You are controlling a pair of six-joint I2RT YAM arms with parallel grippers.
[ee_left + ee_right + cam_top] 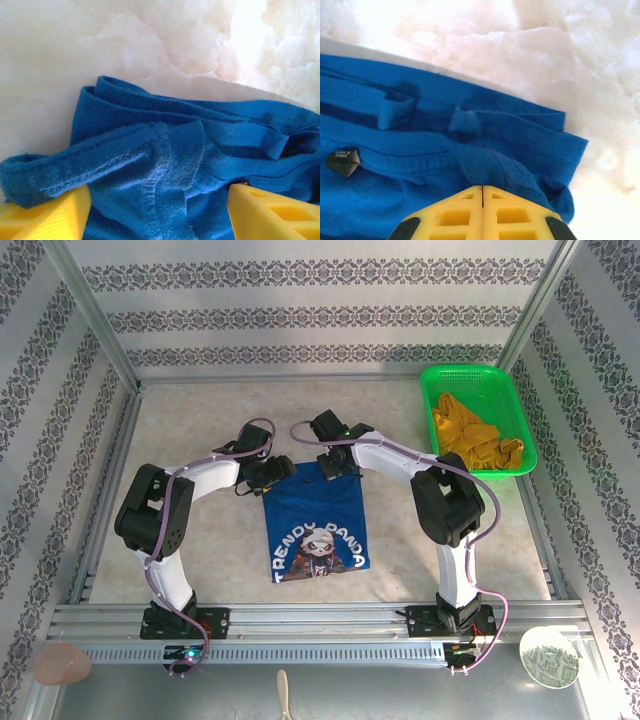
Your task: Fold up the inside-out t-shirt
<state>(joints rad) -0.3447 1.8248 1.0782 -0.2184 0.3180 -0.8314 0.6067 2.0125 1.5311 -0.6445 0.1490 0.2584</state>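
my right claw (482,192): closed, pinching a t-shirt (420,100) fold at its tips | my left claw (156,200): gaping, t-shirt between fingers

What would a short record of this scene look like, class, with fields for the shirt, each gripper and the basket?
shirt: blue t-shirt lying on the table, panda print showing
left gripper: open, shirt cloth between its fingers
right gripper: shut on a fold by the collar
basket: green, far right, holds a mustard garment
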